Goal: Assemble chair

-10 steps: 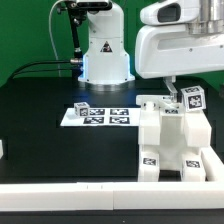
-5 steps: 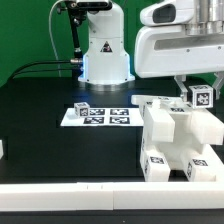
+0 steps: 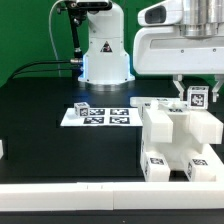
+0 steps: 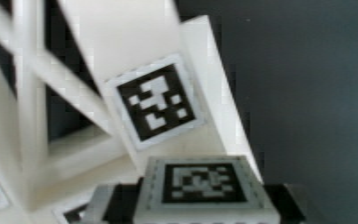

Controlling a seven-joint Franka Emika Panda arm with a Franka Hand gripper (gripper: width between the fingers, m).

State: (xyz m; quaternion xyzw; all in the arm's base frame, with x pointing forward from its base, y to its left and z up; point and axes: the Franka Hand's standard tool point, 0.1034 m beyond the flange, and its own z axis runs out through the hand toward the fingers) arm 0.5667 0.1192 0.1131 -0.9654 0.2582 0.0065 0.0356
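Note:
The chair [image 3: 172, 138] is a white blocky structure with square tags, standing at the exterior view's right near the front of the black table. My gripper [image 3: 197, 101] hangs over its top right part, shut on a small white tagged block [image 3: 198, 96] that sits on or just above the structure. In the wrist view the block [image 4: 197, 180] fills the gap between my dark fingers [image 4: 108, 203]. Beyond it rises a white chair panel with a tag [image 4: 158, 98]. Whether the block touches the structure is hidden.
The marker board [image 3: 108, 118] lies mid-table with a small tagged cube [image 3: 82, 110] at its left end. The arm's white base [image 3: 105, 55] stands behind it. A white ledge [image 3: 70, 190] runs along the table's front edge. A small white piece [image 3: 2, 148] shows at the left border.
The jaws have closed onto the small tagged block. Block and gripper turned almost in place, and the chair structure moved a little with them.

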